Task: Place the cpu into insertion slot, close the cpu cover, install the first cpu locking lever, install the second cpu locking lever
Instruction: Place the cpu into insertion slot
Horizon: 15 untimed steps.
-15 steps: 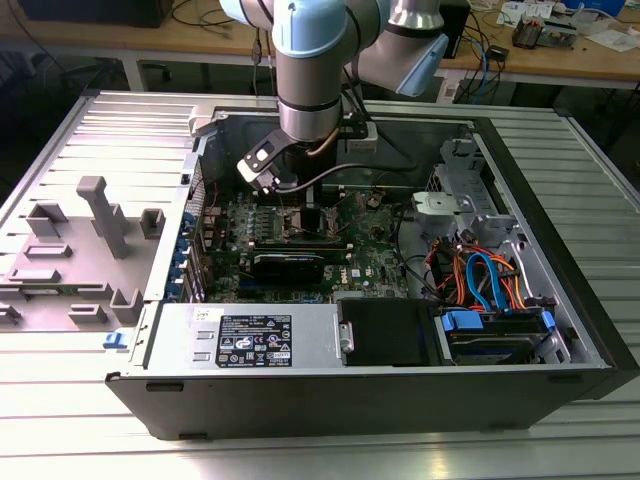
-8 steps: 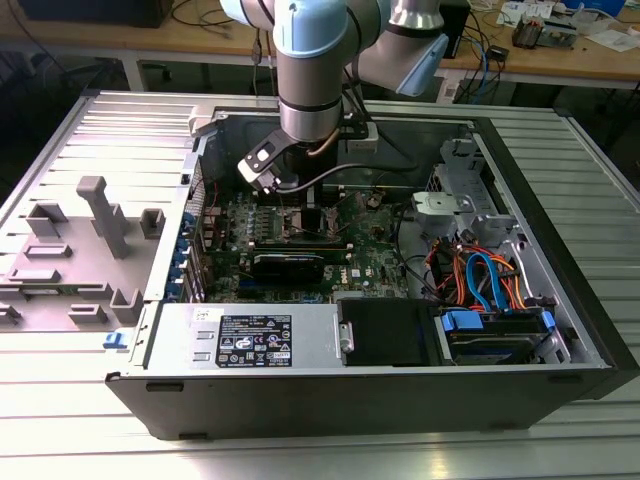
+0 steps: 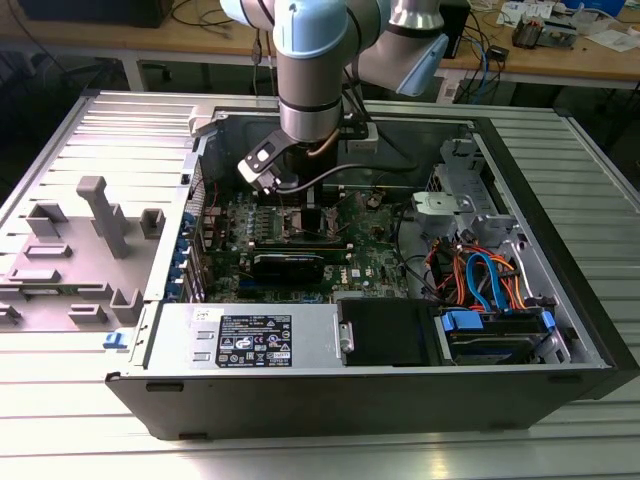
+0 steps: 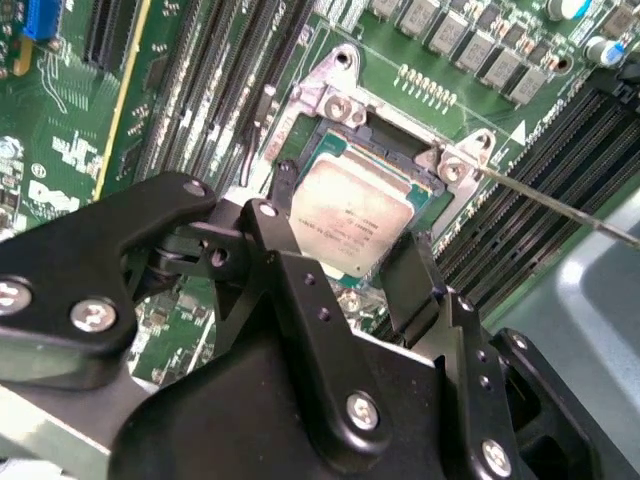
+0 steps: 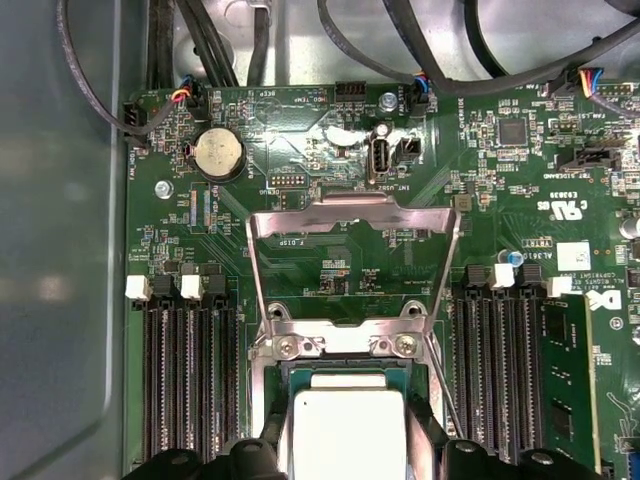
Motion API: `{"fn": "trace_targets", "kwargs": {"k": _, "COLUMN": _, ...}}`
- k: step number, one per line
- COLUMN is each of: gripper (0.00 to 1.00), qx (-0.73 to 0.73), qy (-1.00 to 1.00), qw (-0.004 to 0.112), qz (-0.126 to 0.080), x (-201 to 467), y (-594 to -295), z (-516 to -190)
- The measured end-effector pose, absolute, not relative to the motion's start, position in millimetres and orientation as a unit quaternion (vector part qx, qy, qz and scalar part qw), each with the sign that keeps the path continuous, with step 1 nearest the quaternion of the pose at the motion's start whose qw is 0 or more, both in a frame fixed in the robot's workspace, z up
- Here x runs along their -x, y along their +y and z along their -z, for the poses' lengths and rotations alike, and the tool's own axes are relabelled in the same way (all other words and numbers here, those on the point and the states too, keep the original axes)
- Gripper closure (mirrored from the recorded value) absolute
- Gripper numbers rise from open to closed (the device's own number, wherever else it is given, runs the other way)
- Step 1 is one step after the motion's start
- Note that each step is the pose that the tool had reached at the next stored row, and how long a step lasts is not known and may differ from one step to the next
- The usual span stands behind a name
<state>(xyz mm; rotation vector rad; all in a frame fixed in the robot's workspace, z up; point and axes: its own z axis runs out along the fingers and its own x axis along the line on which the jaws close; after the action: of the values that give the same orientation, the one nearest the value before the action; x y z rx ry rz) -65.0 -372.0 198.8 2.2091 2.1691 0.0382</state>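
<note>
The cpu (image 4: 355, 215), a square chip with a pale metal top, sits level in the insertion slot (image 4: 400, 150) on the green motherboard (image 3: 350, 260). My gripper (image 4: 350, 215) is shut on it, with one black finger (image 4: 285, 185) against one side and the other finger against the opposite side. In the first wrist view the cpu (image 5: 345, 430) lies between the gripper (image 5: 345, 445) fingers in the insertion slot (image 5: 340, 345). The cpu cover (image 5: 350, 210), a thin silver frame, stands swung open behind the slot. A thin wire locking lever (image 4: 560, 205) sticks out unlatched beside the slot. In the exterior view the gripper (image 3: 305, 205) reaches down into the open computer case.
Rows of black memory slots (image 5: 185, 380) flank the socket on both sides. A black card (image 3: 288, 265) lies across the board, a power supply (image 3: 250, 340) sits at the front, and drive cables (image 3: 480, 280) fill the exterior view's right. Grey fixtures (image 3: 100, 215) stand outside the case.
</note>
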Motion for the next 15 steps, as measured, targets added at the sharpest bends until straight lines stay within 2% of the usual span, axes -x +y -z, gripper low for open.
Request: {"fn": "trace_targets", "kwargs": {"k": 15, "gripper": 0.38, "qx": -0.708, "qy": 0.706, "qw": 0.022, "qz": -0.013, "x": 65.0, "y": -371.1, "z": -200.4}}
